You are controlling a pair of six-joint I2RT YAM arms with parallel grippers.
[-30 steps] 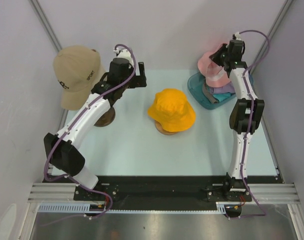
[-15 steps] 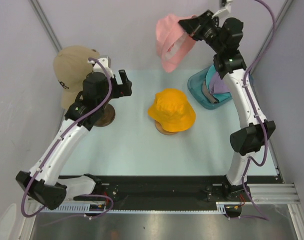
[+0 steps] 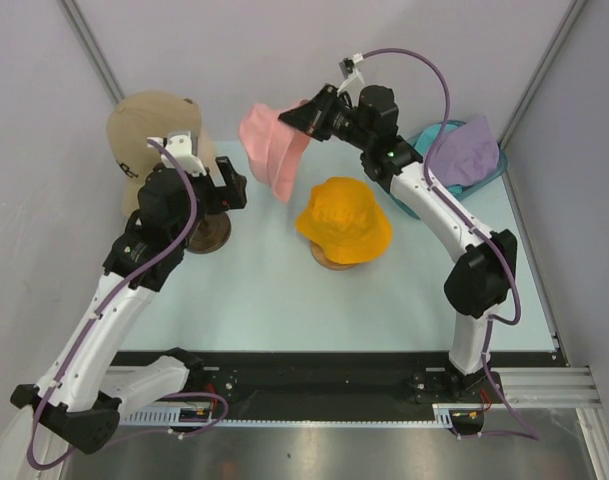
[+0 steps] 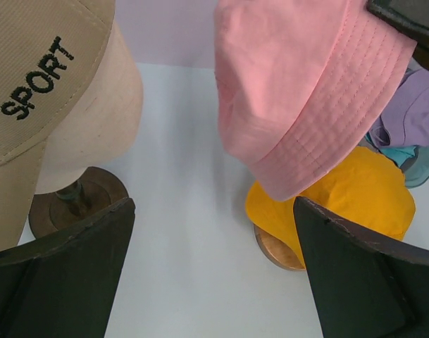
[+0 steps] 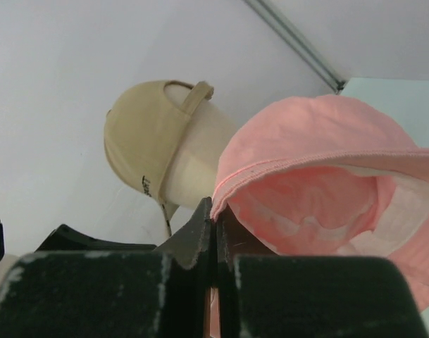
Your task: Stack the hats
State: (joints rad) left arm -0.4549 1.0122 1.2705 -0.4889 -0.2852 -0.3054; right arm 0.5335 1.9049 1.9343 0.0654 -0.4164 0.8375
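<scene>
Pink hat [image 3: 272, 150] brim in R gripper [image 3: 304, 113] pinch, mid-air beside yellow hat [image 3: 342, 218]; L gripper [image 3: 233, 186] agape.

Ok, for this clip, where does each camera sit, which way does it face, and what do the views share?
Top external: above and behind the arm bases, looking down on the table; the left arm and right arm both show.
Left wrist: on the left arm, facing the pink hat, yellow hat and tan cap; the open left gripper frames the bottom.
Right wrist: on the right arm, looking along the shut right gripper at the pink hat's brim, tan cap behind.
Shared: all three show the pink hat and tan cap.
</scene>
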